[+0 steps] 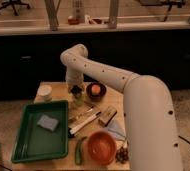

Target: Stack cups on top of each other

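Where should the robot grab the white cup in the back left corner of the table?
Probably from straight above, one finger inside the rim and one outside. The white cup seems to stand upright, apart from the green tray in front of it, so nothing blocks that way. The gripper, shut, hangs between it and the dark bowl.

Table: wooden, carrying everything.
Left: green tray lying flat.
Front: orange bowl sitting near the tray.
Back: dark bowl sitting; gripper hovering just beside it.

A wooden table stands on speckled carpet before a dark counter.
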Action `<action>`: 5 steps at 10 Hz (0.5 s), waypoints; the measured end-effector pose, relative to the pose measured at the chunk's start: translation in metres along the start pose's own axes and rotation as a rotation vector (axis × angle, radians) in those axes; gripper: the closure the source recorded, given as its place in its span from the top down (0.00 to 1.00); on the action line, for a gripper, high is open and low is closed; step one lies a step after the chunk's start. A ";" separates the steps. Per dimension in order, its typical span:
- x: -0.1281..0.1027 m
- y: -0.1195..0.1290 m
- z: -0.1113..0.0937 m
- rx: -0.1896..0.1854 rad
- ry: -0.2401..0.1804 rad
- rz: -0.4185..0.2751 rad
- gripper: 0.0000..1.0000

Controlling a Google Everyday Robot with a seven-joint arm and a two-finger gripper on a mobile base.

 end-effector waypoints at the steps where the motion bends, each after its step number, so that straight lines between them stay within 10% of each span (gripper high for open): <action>1: 0.001 0.000 0.004 0.002 -0.006 0.003 0.00; 5: 0.004 -0.004 0.014 0.000 -0.034 0.000 0.00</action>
